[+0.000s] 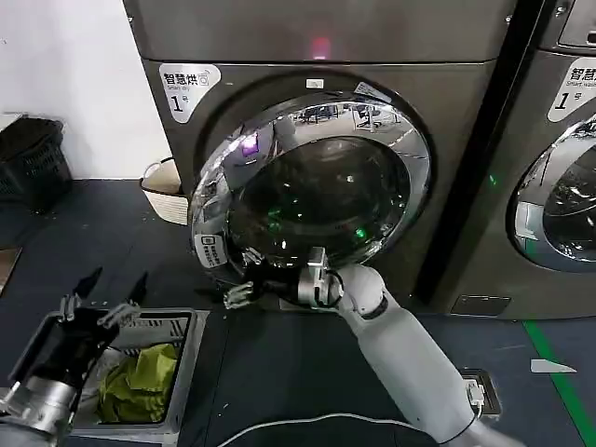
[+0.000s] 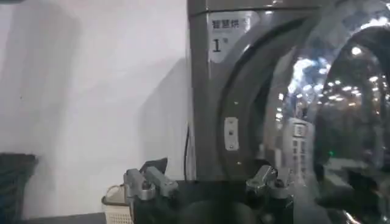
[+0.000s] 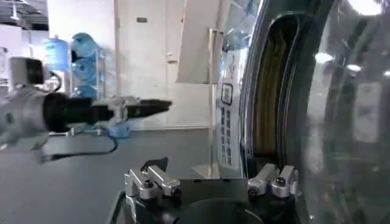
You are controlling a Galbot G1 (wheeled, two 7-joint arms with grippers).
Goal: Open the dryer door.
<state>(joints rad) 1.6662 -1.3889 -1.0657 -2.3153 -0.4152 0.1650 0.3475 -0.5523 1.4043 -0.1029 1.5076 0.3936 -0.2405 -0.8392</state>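
Glossy chrome-rimmed dryer door (image 1: 312,191)

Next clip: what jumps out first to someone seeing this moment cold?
The dryer door, a big chrome-rimmed porthole, dominates the front of the bronze-grey dryer and stands slightly ajar. The right claw reaches in at its lower left rim, fingers open. The left claw hovers open over a grey bin holding green cloth.
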